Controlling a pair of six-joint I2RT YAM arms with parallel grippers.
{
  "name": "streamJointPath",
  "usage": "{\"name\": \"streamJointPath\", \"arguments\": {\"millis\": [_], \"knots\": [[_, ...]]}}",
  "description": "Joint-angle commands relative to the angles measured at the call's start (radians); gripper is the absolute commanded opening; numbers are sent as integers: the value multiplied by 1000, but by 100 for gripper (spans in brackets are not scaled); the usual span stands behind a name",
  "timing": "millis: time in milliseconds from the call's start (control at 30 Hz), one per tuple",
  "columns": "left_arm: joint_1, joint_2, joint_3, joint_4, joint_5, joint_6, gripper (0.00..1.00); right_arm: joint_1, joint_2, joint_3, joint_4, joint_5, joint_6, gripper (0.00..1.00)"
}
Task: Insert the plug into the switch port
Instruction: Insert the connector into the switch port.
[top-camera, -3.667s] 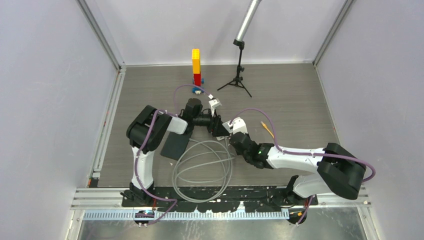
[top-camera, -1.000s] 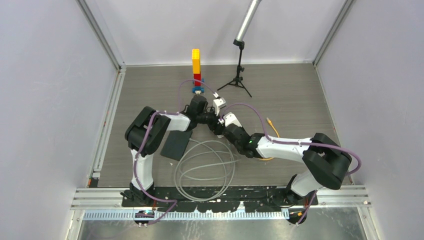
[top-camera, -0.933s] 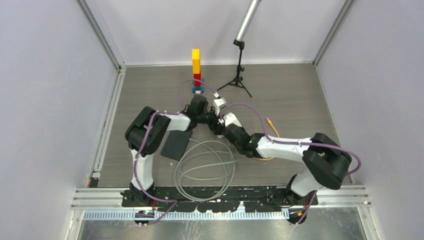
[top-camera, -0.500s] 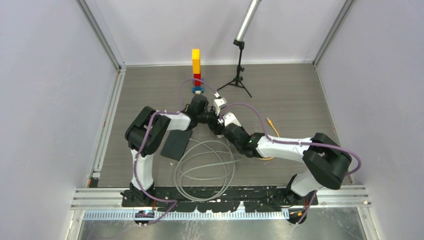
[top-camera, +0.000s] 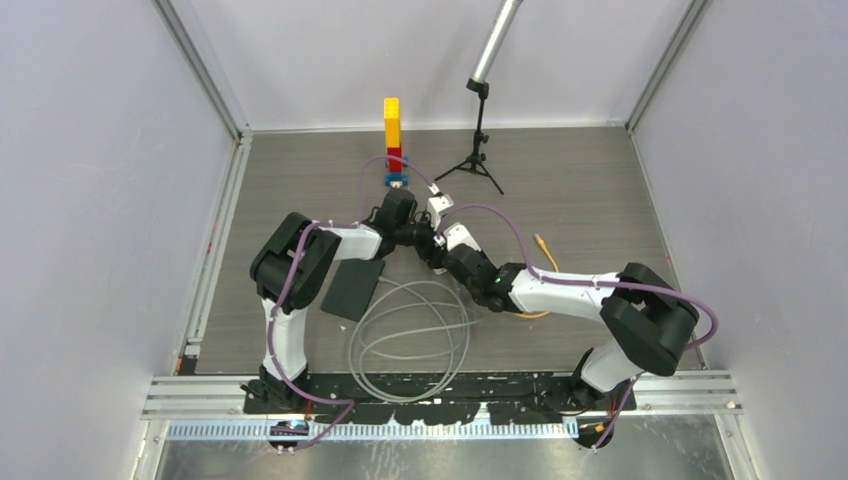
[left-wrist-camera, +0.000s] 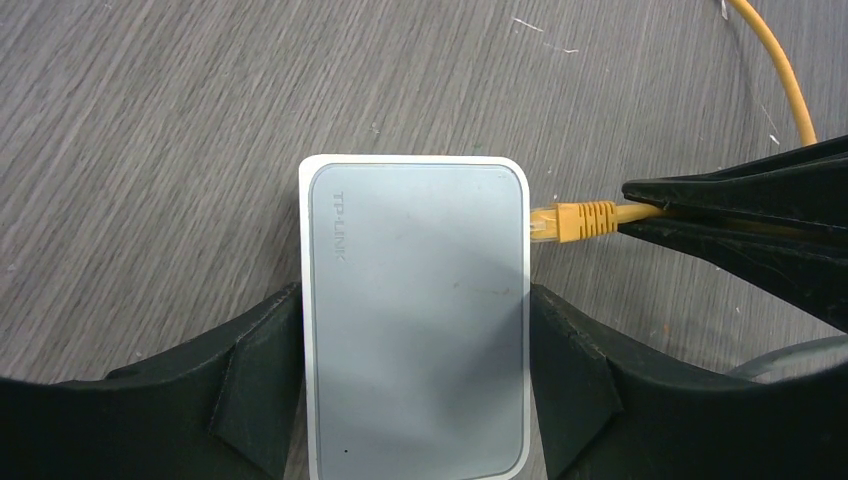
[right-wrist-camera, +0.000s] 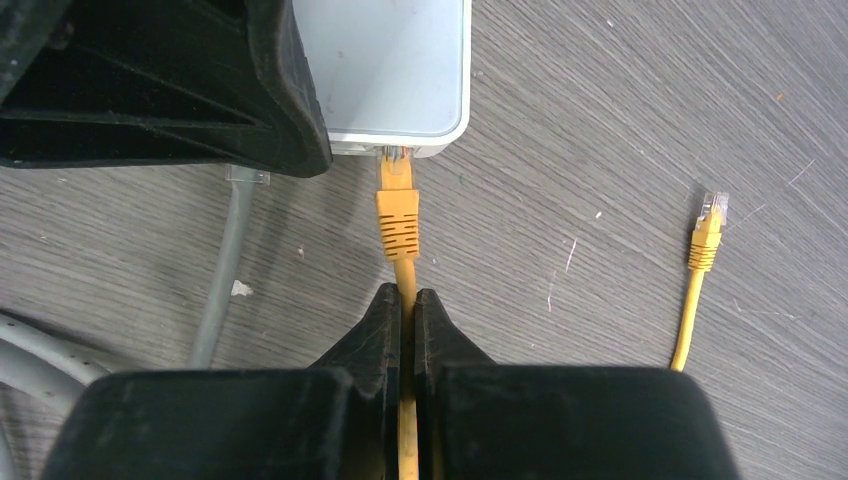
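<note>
Since the earliest view, our right arm has stretched farther from its base and both claws have shifted toward the far side of the surface (top-camera: 590, 190); over the last second we see almost no change. Nearest the bases lies a grey cable coil (top-camera: 410, 335), with a dark mat (top-camera: 352, 288) just to its left. Beyond these, our left claw (left-wrist-camera: 415, 385) is spread wide around the white box (left-wrist-camera: 415, 260), one finger against each long side, and the box lies flat. Our right claw (right-wrist-camera: 408, 305) is pressed together on the yellow cable (right-wrist-camera: 404, 272) just behind the plug (right-wrist-camera: 397, 205). The plug's clear tip meets the switch port (right-wrist-camera: 395, 152) in the box's side; we cannot tell how deep it sits. A second yellow connector (right-wrist-camera: 708, 215) lies loose, well apart. Farther back stand a brick tower (top-camera: 392, 125) and a tripod (top-camera: 478, 140).
</note>
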Motion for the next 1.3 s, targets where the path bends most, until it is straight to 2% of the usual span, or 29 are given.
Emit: {"name": "streamJointPath", "arguments": {"millis": [0,367,700,800,900,1067,1267], "knots": [[-115,24,-29,-180,304,22,0,-35,7,123,337,101,-20,0],[-115,21,-31,-169,336,17,0,-38,55,16,528,126,-31,1],[-117,27,-27,-177,340,27,0,-38,-2,35,538,95,-59,1],[-115,20,-34,-179,283,24,0,-38,-18,40,495,94,-44,1],[-97,8,-52,-143,231,-4,0,-40,-66,12,434,77,-15,21],[-68,-30,-77,-118,172,-40,0,-38,-202,-26,278,36,42,48],[-68,-74,-76,-98,116,-92,0,-39,-391,-44,66,54,121,61]]}}
